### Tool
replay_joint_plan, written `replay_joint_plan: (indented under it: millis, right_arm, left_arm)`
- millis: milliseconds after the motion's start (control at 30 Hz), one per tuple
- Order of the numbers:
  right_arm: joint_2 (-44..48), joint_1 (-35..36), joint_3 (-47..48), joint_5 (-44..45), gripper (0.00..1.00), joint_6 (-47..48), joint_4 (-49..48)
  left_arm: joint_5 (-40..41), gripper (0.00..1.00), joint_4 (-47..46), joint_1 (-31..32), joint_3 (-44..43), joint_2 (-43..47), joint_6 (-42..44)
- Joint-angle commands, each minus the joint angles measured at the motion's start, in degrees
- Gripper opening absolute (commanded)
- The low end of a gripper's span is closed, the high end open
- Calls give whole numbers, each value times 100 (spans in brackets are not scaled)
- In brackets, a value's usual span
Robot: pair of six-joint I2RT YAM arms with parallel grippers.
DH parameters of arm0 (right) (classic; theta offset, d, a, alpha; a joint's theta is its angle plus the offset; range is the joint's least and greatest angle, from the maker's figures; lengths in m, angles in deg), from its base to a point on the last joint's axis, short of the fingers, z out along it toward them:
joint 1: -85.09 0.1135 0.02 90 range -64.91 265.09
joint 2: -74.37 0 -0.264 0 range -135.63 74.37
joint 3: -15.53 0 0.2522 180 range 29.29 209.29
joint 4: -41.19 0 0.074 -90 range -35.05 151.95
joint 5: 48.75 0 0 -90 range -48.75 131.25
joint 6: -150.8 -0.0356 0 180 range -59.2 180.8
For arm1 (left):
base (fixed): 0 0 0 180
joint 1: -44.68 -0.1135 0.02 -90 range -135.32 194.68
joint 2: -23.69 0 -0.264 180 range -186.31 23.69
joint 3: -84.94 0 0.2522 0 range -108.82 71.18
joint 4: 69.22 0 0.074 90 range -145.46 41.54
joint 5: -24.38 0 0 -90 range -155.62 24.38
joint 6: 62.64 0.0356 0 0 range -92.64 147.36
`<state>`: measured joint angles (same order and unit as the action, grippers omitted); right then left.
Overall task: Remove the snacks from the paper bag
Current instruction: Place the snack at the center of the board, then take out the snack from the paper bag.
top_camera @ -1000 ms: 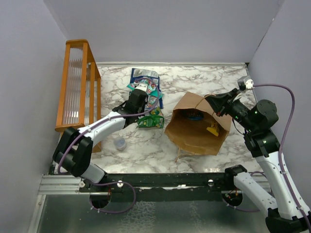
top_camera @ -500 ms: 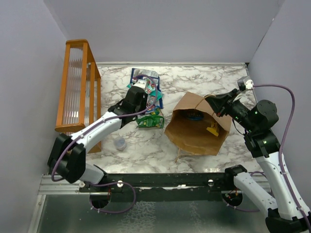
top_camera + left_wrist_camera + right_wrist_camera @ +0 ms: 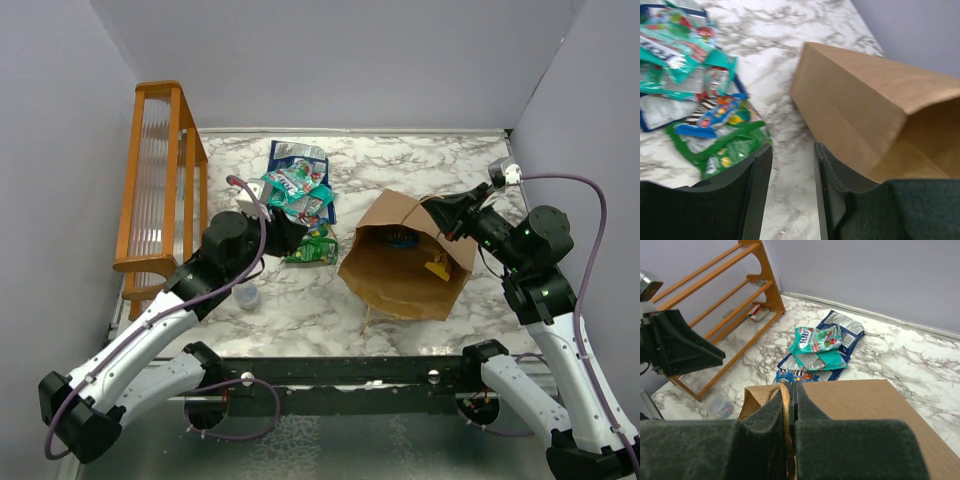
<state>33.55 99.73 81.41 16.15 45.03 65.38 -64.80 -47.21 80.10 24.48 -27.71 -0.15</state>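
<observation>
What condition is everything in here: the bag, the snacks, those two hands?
paper bag: lying on its side, mouth open.
snacks: heaped outside the bag.
yellow packet: inside the bag.
left hand: open, empty.
right hand: shut on the bag's handle.

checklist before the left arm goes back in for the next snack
1. Left claw empty: ok. The jaws stand apart with nothing between them.
2. Right claw holding the paper bag: ok. It is shut on the twisted handle at the rim.
3. Bag mouth open toward the arms: ok. The top view looks into it.
4. Bag emptied: not ok. A yellow packet and a dark packet lie inside.
5. Pile of snacks clear of the bag: ok. It lies apart, to the bag's left.
6. More packets deeper inside: cannot tell.
</observation>
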Motion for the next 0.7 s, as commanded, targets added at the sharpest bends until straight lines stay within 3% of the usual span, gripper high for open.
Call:
replay_joint_plan:
  millis: [0, 133, 367, 500, 667]
  right_arm:
    - [4, 13, -44, -169, 2, 2, -165]
    - [13, 13, -143, -479, 1, 3, -365]
    - [39, 13, -643, -2285, 2, -3, -1021]
    - [71, 13, -1020, -2918, 2, -239, -1211]
    - [172, 13, -1159, -3023, 2, -270, -1188]
  left_arm:
    - [-340, 41, -737, 689, 273, 354, -589]
    - [454, 40, -1099, 1979, 339, 225, -427]
    - [1818, 38, -2395, 4147, 704, -417, 351]
    - [2290, 38, -2834, 4871, 825, -858, 789]
    - [2582, 38, -3449, 5234, 906, -1586, 1021]
